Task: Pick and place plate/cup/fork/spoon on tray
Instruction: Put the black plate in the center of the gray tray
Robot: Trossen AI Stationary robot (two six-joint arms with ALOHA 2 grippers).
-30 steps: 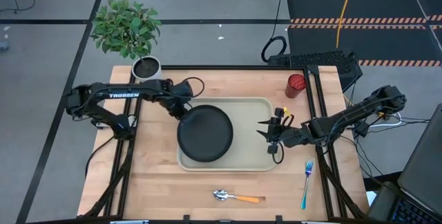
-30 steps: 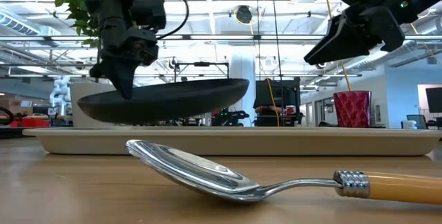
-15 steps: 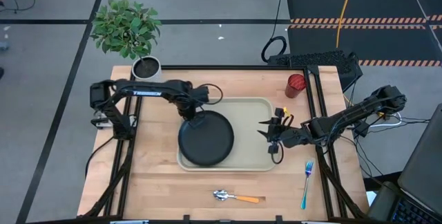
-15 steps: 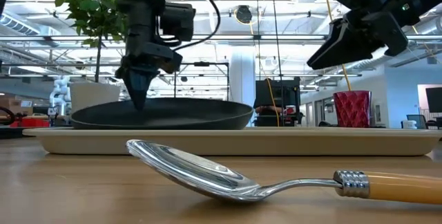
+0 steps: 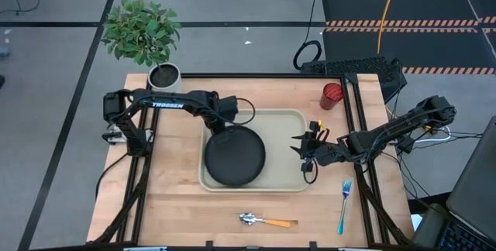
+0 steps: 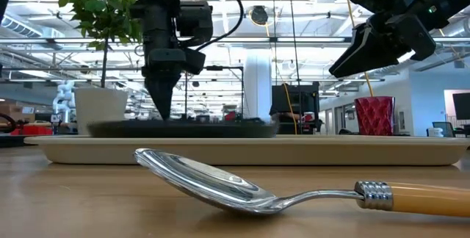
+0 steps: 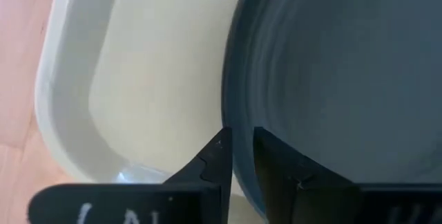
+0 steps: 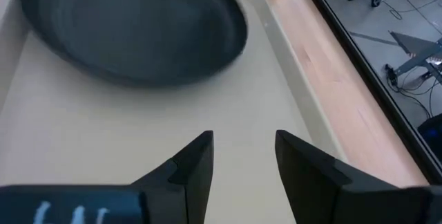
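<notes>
Plate (image 5: 234,157): matte black. Tray (image 5: 287,131): beige/cream. Cup (image 5: 332,94): red. Fork (image 5: 344,205): blue handle, pale tines. Spoon (image 5: 264,221): shiny metal bowl, orange handle. Table (image 5: 178,204): light wood grain. Plant (image 5: 142,31): green, white pot.

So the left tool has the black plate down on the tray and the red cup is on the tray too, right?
Not quite. The high view shows the red cup on the wooden table, beyond the tray. The left tool does have the black plate down on the tray.

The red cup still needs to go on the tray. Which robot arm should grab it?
Probably the right. The right gripper hangs open and empty on the cup's side of the tray, while the left gripper is just letting go of the plate rim.
</notes>
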